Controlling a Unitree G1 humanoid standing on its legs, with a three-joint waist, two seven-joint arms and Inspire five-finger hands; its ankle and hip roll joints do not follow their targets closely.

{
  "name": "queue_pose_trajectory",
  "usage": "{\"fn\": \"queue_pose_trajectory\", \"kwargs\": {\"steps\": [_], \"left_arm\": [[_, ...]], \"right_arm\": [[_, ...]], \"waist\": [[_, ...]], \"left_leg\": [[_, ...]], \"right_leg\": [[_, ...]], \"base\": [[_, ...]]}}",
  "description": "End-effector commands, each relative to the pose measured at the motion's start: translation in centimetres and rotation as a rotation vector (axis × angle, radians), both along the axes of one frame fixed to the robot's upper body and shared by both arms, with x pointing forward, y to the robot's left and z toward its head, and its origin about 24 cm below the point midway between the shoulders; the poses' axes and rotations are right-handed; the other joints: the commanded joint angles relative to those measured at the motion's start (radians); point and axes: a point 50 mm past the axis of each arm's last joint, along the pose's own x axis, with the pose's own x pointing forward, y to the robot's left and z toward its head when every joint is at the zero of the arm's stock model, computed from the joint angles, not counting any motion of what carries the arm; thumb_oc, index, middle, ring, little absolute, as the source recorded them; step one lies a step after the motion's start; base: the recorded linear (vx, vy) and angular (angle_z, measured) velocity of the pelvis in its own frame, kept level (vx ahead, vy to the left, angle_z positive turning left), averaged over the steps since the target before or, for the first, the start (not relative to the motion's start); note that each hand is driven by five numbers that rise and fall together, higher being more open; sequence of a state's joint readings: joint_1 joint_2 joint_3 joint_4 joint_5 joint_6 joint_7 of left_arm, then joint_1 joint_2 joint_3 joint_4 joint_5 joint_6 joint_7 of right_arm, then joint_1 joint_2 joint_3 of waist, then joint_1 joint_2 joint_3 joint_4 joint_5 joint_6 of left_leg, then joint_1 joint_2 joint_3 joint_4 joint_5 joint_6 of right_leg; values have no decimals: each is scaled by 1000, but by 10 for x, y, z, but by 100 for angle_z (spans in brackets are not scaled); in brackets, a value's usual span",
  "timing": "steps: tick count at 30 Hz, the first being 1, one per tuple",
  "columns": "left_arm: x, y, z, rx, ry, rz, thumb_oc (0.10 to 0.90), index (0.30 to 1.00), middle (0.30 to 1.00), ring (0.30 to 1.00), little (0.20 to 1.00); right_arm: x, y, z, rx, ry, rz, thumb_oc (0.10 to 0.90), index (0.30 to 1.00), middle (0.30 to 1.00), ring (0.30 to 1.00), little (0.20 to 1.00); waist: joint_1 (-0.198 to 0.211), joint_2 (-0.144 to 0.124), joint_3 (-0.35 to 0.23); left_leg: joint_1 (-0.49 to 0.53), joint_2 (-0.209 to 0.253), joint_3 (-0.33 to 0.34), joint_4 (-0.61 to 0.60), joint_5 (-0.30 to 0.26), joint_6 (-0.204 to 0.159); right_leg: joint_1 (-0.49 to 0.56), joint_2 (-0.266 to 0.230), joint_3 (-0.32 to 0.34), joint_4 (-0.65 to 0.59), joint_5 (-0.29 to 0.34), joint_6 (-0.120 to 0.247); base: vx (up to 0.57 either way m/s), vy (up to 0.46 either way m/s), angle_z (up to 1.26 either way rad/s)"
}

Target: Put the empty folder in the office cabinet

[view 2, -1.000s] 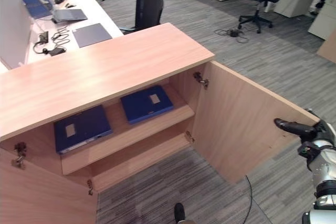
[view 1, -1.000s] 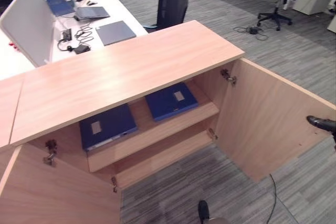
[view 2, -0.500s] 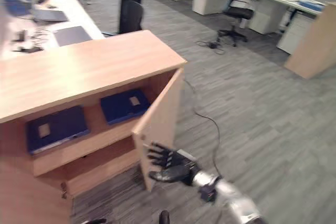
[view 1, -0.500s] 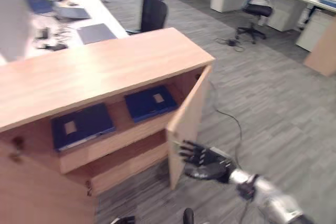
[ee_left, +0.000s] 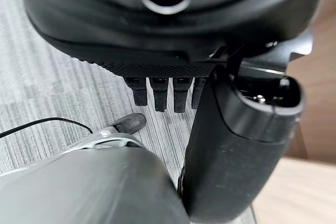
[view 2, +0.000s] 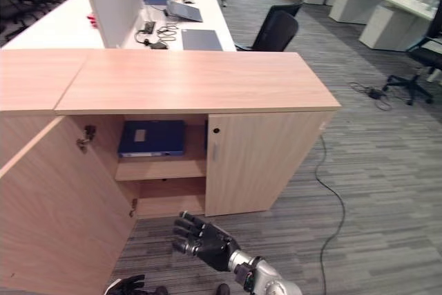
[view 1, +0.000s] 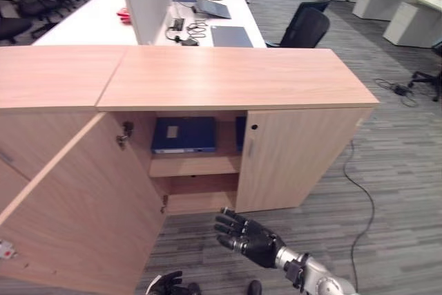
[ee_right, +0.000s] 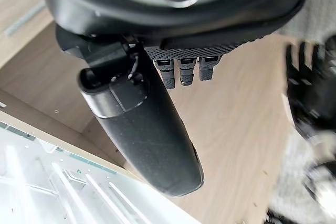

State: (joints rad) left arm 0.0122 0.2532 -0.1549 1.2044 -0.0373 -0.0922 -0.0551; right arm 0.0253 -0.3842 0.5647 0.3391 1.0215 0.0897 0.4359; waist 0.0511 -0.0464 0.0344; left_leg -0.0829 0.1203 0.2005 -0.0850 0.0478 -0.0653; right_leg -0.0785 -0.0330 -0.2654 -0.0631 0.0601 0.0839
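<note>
Standing before us: we face the office cabinet (view 1: 235, 77), our landmark; its wide top runs edge to edge with a neighbouring top on the left.
Left door (view 1: 76, 205): we see it swung wide out from the cabinet front, its free edge reaching toward us and fencing the left side of the floor.
Right door (view 1: 297, 157): we see it flat against the cabinet front, flush under the top's edge.
Floor (view 1: 394, 191): we see open grey carpet before the cabinet and off to its right.
Folder (view 1: 184, 134): we see a blue folder lying flat on the shelf inside the cabinet's open left half; a second dark edge shows beside it, behind the right door's edge.
Right hand (view 1: 248, 240): we hold it low before the cabinet, below the right door's lower edge, fingers spread and straight, holding nothing.
Left hand (view 1: 166, 285): we see it low by the left door's corner, fingers loosely relaxed, holding nothing.
</note>
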Motion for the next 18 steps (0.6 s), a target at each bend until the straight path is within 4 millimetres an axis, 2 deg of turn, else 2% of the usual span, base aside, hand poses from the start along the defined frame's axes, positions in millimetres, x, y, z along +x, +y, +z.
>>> {"fn": "queue_pose_trajectory", "kwargs": {"steps": [1,2,3,5,6,8,9,10,12,14,15,16,17,18], "left_arm": [[-10,19,1,13,55,42,800,900,900,900,900],[-4,18,2,-8,40,52,800,900,900,900,900],[5,16,4,-44,14,78,800,900,900,900,900],[13,11,5,-69,-14,96,800,900,900,900,900],[13,11,5,-68,-15,96,800,900,900,900,900],[23,6,7,-85,-54,129,800,900,900,900,900],[32,1,9,-97,-91,176,800,900,900,900,900],[32,2,9,-96,-92,176,800,900,900,900,900],[34,0,9,-114,-103,244,800,900,900,900,900],[34,1,8,-135,-107,345,800,900,900,900,900],[34,1,8,-135,-107,345,800,900,900,900,900],[23,17,10,-157,-114,403,800,900,900,900,900],[21,28,11,-115,-111,452,800,900,900,900,900],[36,15,12,-154,-160,488,800,900,900,900,900]], "right_arm": [[36,10,35,-3,-253,-15,800,900,900,900,900],[35,1,28,-80,-243,-6,800,900,900,900,900],[31,-28,13,-303,-233,-28,800,900,900,900,900],[19,-54,-6,-557,-200,-24,800,900,900,900,900],[19,-54,-6,-557,-200,-24,800,900,900,900,900],[4,-73,-28,-748,-117,-13,800,900,900,900,900],[-12,-89,-49,-865,11,-50,800,900,900,900,900],[-12,-89,-49,-865,11,-50,800,900,900,900,900],[-29,-101,-67,-891,163,-156,800,900,900,900,900],[-57,-104,-86,-892,339,-237,800,900,900,900,900],[-57,-104,-86,-891,339,-237,800,900,900,900,900],[-67,-111,-89,-888,382,-269,800,900,900,900,900],[-78,-120,-93,-923,439,-281,800,900,900,900,900],[-86,-119,-97,-907,494,-333,800,900,900,900,900]], "waist": [[11,-41,55],[10,-43,61],[8,-42,71],[4,-39,74],[2,-39,71],[2,-35,75],[3,-30,76],[1,-31,74],[5,-27,77],[17,-20,90],[17,-20,90],[31,-10,100],[36,0,105],[30,12,110]], "left_leg": [[81,-71,-22,41,-51,33],[72,-72,-36,41,-47,31],[63,-75,-62,32,-36,26],[56,-77,-91,14,-22,21],[52,-78,-92,14,-19,22],[49,-76,-114,7,-12,16],[42,-73,-138,0,-1,9],[38,-75,-140,-1,2,10],[29,-70,-150,-2,13,0],[11,-60,-170,-2,32,-19],[12,-60,-170,-2,32,-19],[-2,-59,-188,-2,45,-29],[-19,-58,-202,-2,59,-41],[-39,-57,-204,-2,73,-49]], "right_leg": [[63,-33,-12,10,-52,25],[61,-35,-22,10,-53,23],[65,-33,-41,7,-61,18],[69,-33,-67,4,-70,13],[66,-34,-69,3,-68,13],[76,-33,-89,-1,-77,7],[83,-31,-115,-6,-85,3],[80,-32,-117,-6,-84,3],[83,-28,-135,-9,-88,0],[84,-20,-157,-9,-97,-6],[84,-20,-157,-9,-98,-6],[85,-21,-180,-9,-101,-7],[83,-21,-202,-11,-104,-8],[82,-20,-223,-16,-110,-9]], "base": [[-33,-47,56],[-39,-80,70],[-30,-77,79],[3,-63,79],[16,-50,64],[32,-96,65],[28,-99,54],[21,-98,46],[-5,-93,49],[-17,-115,42],[-32,-61,29],[-49,-58,26],[-59,-85,41],[-33,-57,63]]}}
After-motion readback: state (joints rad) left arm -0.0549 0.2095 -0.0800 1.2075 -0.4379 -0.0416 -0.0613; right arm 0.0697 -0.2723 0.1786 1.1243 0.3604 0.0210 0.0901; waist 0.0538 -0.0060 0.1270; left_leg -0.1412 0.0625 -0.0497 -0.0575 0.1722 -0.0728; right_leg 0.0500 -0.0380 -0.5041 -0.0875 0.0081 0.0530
